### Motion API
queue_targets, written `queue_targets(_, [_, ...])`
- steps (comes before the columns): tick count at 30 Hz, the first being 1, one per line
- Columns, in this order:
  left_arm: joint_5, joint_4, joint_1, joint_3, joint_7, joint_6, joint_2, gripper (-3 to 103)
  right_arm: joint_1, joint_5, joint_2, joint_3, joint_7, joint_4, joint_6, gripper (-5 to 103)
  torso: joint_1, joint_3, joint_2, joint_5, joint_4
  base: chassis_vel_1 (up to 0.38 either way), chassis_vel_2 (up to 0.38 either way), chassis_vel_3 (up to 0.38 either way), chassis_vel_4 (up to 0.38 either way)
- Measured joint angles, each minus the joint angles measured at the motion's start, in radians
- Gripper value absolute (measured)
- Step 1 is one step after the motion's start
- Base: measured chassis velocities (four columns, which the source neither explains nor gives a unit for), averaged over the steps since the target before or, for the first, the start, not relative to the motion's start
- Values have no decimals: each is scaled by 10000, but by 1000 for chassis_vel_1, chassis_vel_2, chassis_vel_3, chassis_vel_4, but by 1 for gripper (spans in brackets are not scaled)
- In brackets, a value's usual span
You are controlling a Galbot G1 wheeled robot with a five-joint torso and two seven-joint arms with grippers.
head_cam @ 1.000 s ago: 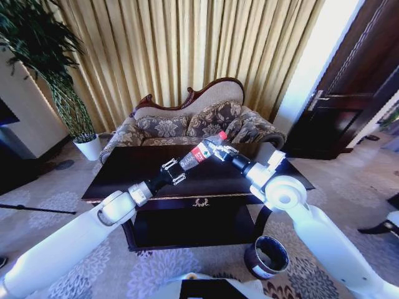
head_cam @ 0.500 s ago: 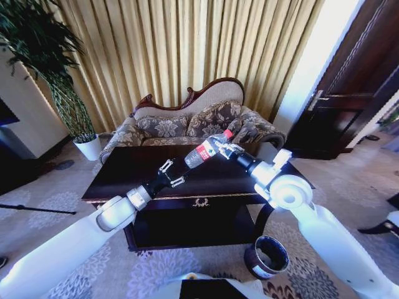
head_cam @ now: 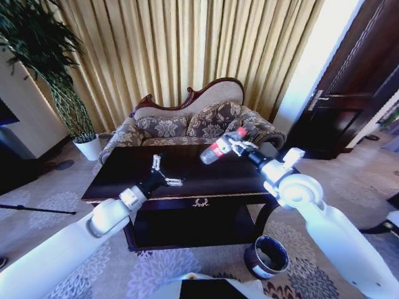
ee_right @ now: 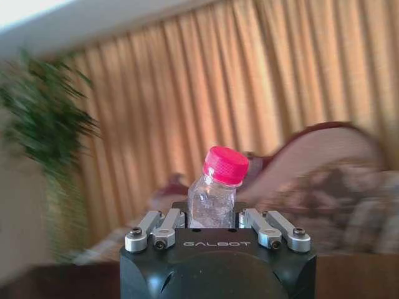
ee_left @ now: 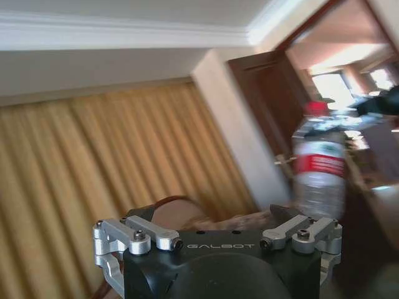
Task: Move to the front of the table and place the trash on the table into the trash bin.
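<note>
Bright sun comes in from the right; the shiny dark brown wooden table (head_cam: pixel 206 177) shows glare; both wrist pictures are blurry.

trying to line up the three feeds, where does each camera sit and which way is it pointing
Head view: on the robot's head, looking forward and down at the table, sofa and trash bin; both arms show, left tool open over the table, right tool gripping the bottle.
Left wrist view: on the left wrist, facing curtains and a door; its own tool shows.
Right wrist view: on the right wrist, facing curtains and the sofa; its tool holds the bottle.
Shared: the red-capped bottle appears in all three.
</note>
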Motion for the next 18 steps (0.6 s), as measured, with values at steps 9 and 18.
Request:
queue_targets(9, [-1844, -335, 575, -2606, -2370, 2031, -994, 100, -1298, -1387, 55, 412, 1712, 585, 21, 33, 1, 0, 0, 0, 2, 0, 0, 0, 0])
queue_targets(18, [-2202, -653, 2964, -6229, -1882, 2660, -2367, 100, -2080, -2234, 135, 919, 2231, 958, -13, 33, 1, -1, 0, -3, 6, 0, 0, 0, 0])
